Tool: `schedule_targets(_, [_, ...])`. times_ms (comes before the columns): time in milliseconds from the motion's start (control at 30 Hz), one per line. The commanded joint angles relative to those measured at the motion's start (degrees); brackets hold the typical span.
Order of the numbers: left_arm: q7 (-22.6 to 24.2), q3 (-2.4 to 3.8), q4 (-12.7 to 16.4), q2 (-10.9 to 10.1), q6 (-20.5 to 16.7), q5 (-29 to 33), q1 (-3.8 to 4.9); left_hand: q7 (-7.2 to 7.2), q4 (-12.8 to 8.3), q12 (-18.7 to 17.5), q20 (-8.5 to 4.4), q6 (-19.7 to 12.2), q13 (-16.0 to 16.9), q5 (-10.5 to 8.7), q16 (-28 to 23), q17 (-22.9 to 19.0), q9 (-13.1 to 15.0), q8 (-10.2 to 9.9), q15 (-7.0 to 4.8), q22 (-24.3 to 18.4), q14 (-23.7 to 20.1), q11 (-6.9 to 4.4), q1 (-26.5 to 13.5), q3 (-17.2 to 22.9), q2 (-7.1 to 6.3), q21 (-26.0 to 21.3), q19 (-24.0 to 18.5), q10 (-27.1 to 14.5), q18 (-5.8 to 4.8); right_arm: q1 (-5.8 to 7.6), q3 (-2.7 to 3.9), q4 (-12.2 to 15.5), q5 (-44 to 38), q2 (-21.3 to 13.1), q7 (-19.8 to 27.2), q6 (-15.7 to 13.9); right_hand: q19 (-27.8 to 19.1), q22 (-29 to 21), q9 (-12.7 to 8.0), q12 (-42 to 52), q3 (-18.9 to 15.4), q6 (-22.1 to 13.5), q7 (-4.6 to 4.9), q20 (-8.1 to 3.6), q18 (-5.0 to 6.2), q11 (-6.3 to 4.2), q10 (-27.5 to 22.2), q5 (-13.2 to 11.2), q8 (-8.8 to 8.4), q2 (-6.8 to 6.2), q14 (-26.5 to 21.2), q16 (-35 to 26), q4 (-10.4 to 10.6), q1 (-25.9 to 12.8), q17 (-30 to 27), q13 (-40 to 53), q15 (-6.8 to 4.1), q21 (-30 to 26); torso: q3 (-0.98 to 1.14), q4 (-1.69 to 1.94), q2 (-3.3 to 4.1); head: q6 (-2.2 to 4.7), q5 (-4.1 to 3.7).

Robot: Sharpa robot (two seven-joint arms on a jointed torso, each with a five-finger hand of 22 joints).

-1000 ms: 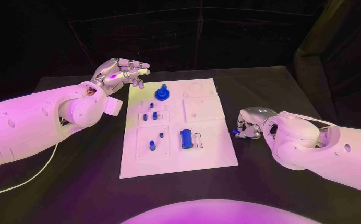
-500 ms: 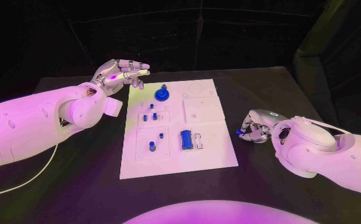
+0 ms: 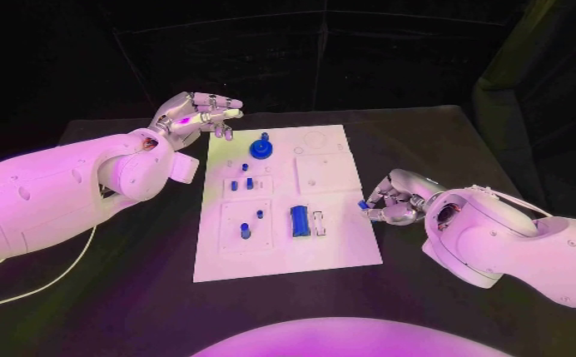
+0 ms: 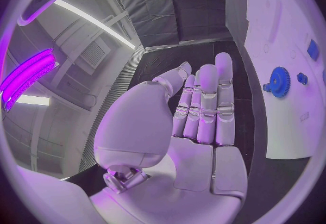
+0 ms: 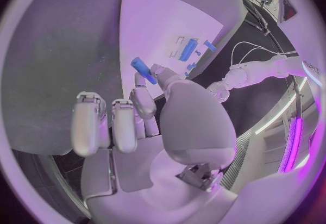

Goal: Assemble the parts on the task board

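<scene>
Blue part (image 3: 363, 205) (pinched) at board edge (image 3: 367, 225)

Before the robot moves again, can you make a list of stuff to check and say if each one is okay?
1. Right hand holds a small blue part between its fingertips: ok.
2. That part is at the right edge of the task board, not yet in a slot: not ok.
3. Which slot fits it: cannot tell.
4. Left hand holds nothing, fingers apart, raised off the board's far left corner: ok.
5. Blue gear sits on the board's far end: ok.
6. Long blue block lies in the board's near half: ok.
</scene>
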Motion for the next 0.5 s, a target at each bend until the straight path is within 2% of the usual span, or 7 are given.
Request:
schedule_targets(33, [0.14, 0.05, 0.26, 0.04, 0.63, 0.14, 0.08, -0.09, 0.03, 0.27, 0.17, -0.51, 0.04, -0.03, -0.22, -0.07, -0.08, 0.34, -0.12, -0.06, -0.42, 0.06, -0.03, -0.38, 0.47, -0.16, -0.4, -0.39, 0.35, 0.1, 0.03, -0.76, 4.84, 1.71, 1.54, -0.98, 1.48, 3.51, 0.47, 0.46, -0.61, 0.94, -0.31, -0.36, -0.46, -0.19, 0.59, 2.81, 0.77, -0.31, 3.96, 0.24, 0.97, -1.74, 5.39, 0.26, -0.26, 0.37, -0.05, -0.06, -0.03, -0.03, 0.09])
schedule_targets(67, [0.15, 0.05, 0.29, 0.04, 0.64, 0.14, 0.08, -0.09, 0.03, 0.27, 0.17, -0.51, 0.04, -0.03, -0.22, -0.07, -0.08, 0.34, -0.12, -0.06, -0.42, 0.06, -0.03, -0.38, 0.47, -0.16, -0.4, -0.39, 0.35, 0.1, 0.03, -1.12, 5.25, 2.41, 1.52, -0.66, 1.54, 3.64, 0.65, 0.63, -0.97, 1.29, -0.48, -0.44, -0.49, -0.31, 0.73, 3.87, 1.01, -0.38, 3.98, 0.29, 1.19, -2.2, 5.48, 0.4, -0.36, 0.46, -0.06, -0.03, -0.02, -0.03, 0.11])
schedule_targets(167, [0.15, 0.04, 0.36, 0.05, 0.63, 0.14, 0.08, -0.09, 0.03, 0.27, 0.17, -0.51, 0.04, -0.03, -0.22, -0.07, -0.08, 0.34, -0.12, -0.06, -0.42, 0.06, -0.03, -0.38, 0.47, -0.16, -0.4, -0.39, 0.35, 0.1, 0.02, -2.05, 6.02, 4.31, 1.41, 0.16, 1.65, 3.9, 1.02, 0.91, -1.58, 1.83, -0.77, -0.6, -0.54, -0.55, 0.99, 4.83, 1.42, -0.28, 4.01, 0.38, 1.5, -2.78, 5.63, 0.64, -0.56, 0.63, -0.03, -0.04, 0.02, -0.02, 0.2])
schedule_targets(267, [0.17, 0.04, 0.42, 0.06, 0.65, 0.14, 0.09, -0.09, 0.03, 0.27, 0.17, -0.51, 0.04, -0.03, -0.22, -0.07, -0.08, 0.34, -0.12, -0.06, -0.42, 0.06, -0.03, -0.38, 0.47, -0.16, -0.4, -0.39, 0.35, 0.09, 0.02, -3.08, 6.52, 6.42, 1.15, 0.85, 1.76, 4.15, 1.47, 1.32, -2.2, 2.4, -1.1, -0.78, -0.59, -0.83, 1.31, 5.06, 1.93, -0.07, 4.05, 0.5, 1.81, -3.28, 5.85, 0.99, -0.76, 0.79, 0.04, -0.06, 0.02, -0.08, 0.4])
schedule_targets(500, [0.17, 0.05, 0.57, -0.04, 0.68, 0.14, 0.09, -0.06, -0.01, 0.32, 0.19, -0.58, 0.02, -0.03, -0.2, -0.14, -0.1, 0.36, -0.1, -0.12, -0.48, 0.08, 0.01, -0.44, 0.55, -0.24, -0.41, -0.51, 0.34, 0.08, 0.0, -5.47, 6.96, 10.75, 0.28, 1.75, 1.89, 4.45, 1.92, 2.13, -2.67, 2.87, -1.41, -0.95, -0.66, -1.06, 1.77, 5.11, 2.41, 0.24, 4.11, 0.67, 2.04, -3.6, 6.12, 1.64, -0.96, 1.0, 0.0, -0.06, -0.02, -0.21, 0.58])
